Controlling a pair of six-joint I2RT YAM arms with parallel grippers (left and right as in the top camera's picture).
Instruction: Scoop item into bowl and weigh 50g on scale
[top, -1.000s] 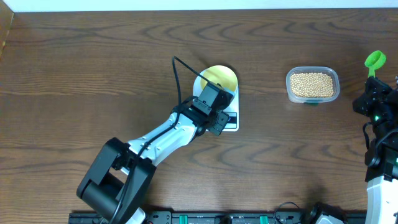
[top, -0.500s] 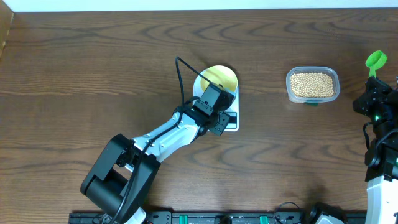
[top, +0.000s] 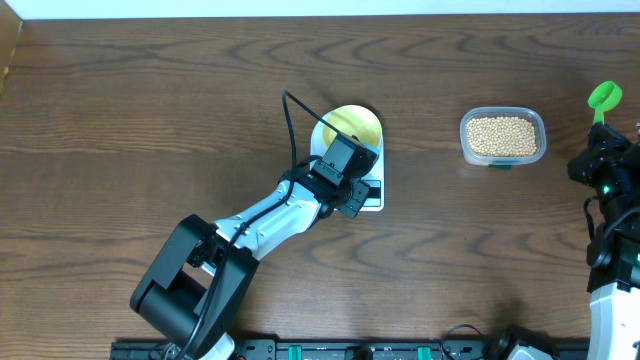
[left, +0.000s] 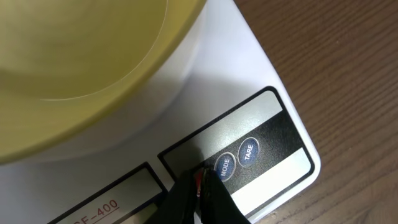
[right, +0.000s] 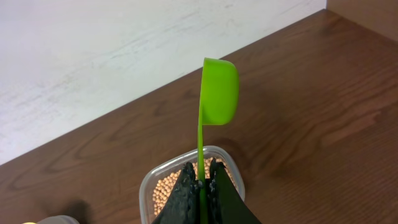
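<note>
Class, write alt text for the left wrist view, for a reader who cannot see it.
The left gripper, fingers closed, is at the edge of the MODE button on a white scale, beside the TARE button. A pale yellow bowl sits on the scale's platform, with wooden table at right.

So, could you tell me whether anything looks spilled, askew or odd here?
Nothing stands out. The bowl sits on the scale, the beans are inside the clear tub with none spilled, and the right tool holds the green scoop upright.
</note>
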